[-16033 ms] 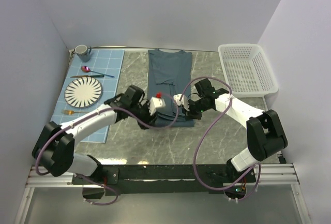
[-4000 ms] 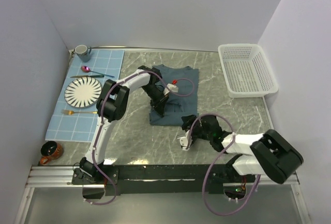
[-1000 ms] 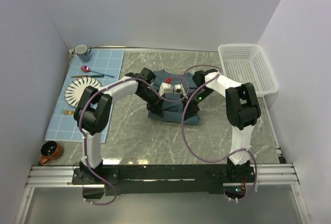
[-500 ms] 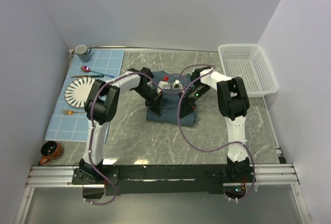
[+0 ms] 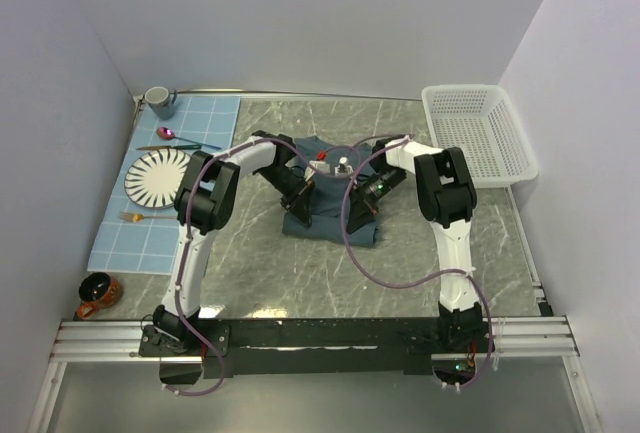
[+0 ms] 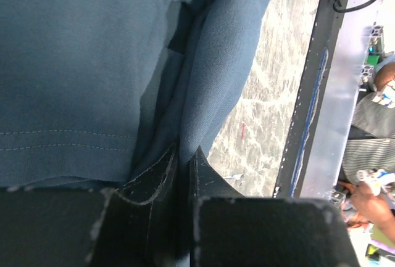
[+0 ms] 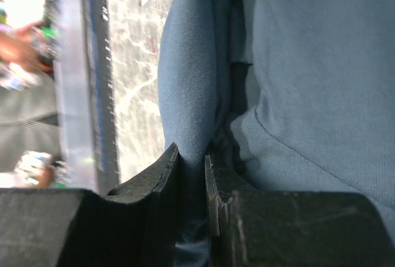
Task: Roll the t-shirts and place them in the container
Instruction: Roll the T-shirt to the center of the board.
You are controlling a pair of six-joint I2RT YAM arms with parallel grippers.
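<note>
- The t-shirt point(image 5: 330, 223) lies bunched in the middle of the table point(image 5: 290, 283), nearer the far edge than the near one, with its near part gathered into a thick fold.
- The left tool point(image 6: 184, 153) is pinching a raised ridge of the shirt's cloth, its fingers pressed against both sides of the fold.
- The right tool point(image 7: 192, 151) pinches a matching fold at the shirt's other end, so both arms grip one bundle from opposite sides.
- The step in hand looks like the rolling itself, partway done, since flat cloth is left toward the far edge.
- The next move probably calls for both ends to turn together at an even pace, or the roll will skew or loosen.
- Bare table lies open toward the near edge and on both sides of the shirt.
- The white basket point(image 5: 478, 181) sits at the far right corner, well apart.
- The placemat point(image 5: 150, 243) and striped plate point(image 5: 162, 175) lie along the left edge, also well apart.
- A purple cable point(image 5: 344, 223) hangs across the shirt's near side and could snag as the wrists turn.
</note>
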